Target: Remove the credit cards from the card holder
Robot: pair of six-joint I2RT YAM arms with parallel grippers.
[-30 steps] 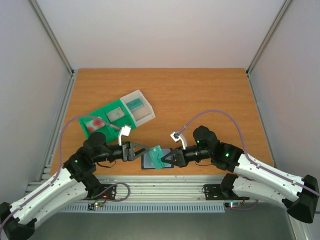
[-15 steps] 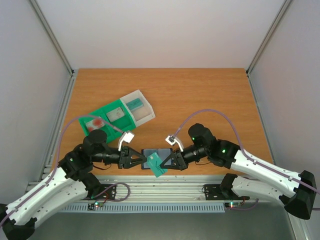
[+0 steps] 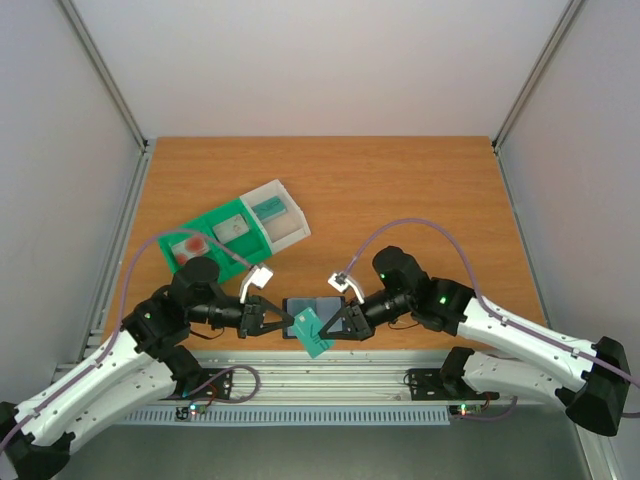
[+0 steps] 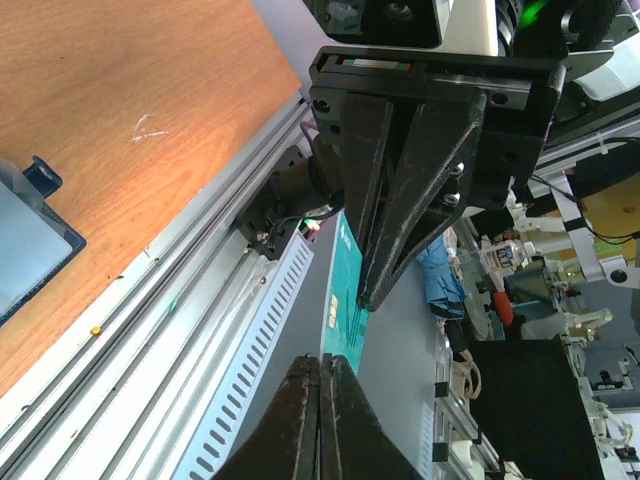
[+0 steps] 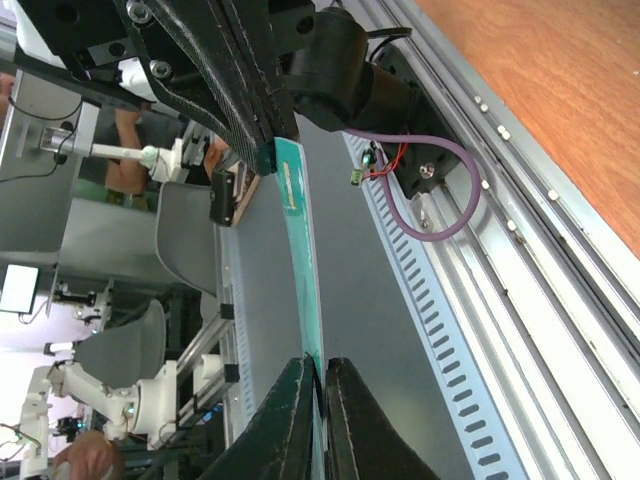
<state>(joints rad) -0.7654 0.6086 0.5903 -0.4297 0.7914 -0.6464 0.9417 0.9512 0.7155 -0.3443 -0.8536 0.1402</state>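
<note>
Both my pincers now pinch the same teal credit card (image 3: pixel 312 333): my left pincer (image 3: pixel 288 323), open a second ago, has closed on one end while my right pincer (image 3: pixel 324 329) clamps the other. A handover, I judge. The card hangs just past the desk's (image 3: pixel 400 200) near edge, with the card holder (image 3: pixel 312 305) lying flat just behind it.

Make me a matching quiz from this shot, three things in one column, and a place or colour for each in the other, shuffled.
Column one:
1 card
2 wallet
3 tray

Column two:
A green and white, on the left half of the table
B dark, flat on the wood near the front edge
C teal, pinched between the left pincer and the right pincer

Pairs: 1-C, 2-B, 3-A
</note>
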